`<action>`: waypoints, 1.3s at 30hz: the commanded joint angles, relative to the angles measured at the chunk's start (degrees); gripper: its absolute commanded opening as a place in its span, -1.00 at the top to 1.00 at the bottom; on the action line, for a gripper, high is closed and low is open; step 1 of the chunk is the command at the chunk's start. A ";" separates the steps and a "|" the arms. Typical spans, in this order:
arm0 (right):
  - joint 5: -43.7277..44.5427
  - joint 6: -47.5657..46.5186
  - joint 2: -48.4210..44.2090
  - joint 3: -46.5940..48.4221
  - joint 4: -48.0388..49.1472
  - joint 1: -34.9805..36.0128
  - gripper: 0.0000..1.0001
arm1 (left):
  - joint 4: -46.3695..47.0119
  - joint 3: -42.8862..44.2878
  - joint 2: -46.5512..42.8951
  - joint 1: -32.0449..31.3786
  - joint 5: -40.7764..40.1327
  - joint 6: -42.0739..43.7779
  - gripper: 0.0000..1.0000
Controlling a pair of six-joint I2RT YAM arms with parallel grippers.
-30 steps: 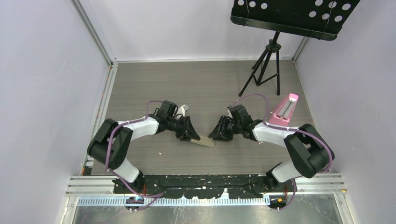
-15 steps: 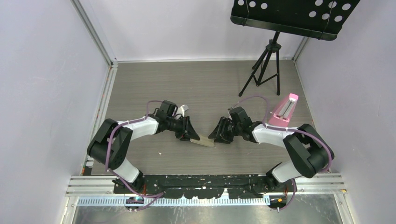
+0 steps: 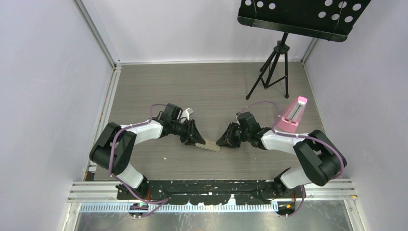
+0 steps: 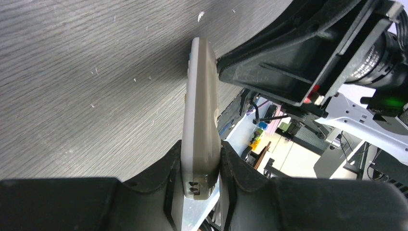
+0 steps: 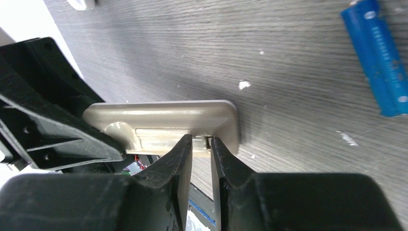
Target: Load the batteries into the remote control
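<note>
The remote control [image 3: 210, 145] shows its tan-beige face and is held on edge just above the table. My left gripper [image 3: 193, 136] is shut on its one end; in the left wrist view the fingers [image 4: 240, 166] clamp both faces of the remote [image 4: 201, 96]. My right gripper [image 3: 225, 140] is at the other end. In the right wrist view its nearly closed tips [image 5: 202, 142] pinch a small tab at the edge of the remote's recessed back [image 5: 163, 115]. A bluish battery [image 5: 380, 82] lies on the table beyond. Other batteries are out of view.
A pink wedge-shaped object [image 3: 293, 113] stands at the right, behind my right arm. A small white piece [image 3: 190, 112] lies behind my left gripper. A black music stand's tripod [image 3: 274, 72] stands at the back right. Walls close in on three sides.
My right gripper has shifted slightly nearer and lower at the remote's end. The left gripper and the remote have barely moved.
</note>
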 commanded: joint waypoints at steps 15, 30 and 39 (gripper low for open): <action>2.44 -0.09 -1.54 0.33 -1.43 1.64 0.26 | -1.85 -0.96 0.02 -0.78 -5.05 0.66 1.00; 1.78 0.09 0.00 0.53 -0.35 1.64 0.27 | -2.06 -0.69 0.69 -0.80 -4.73 1.36 1.00; 0.31 2.72 2.84 -0.49 2.46 1.64 0.27 | -1.50 -0.68 0.79 -0.86 -2.99 1.92 1.00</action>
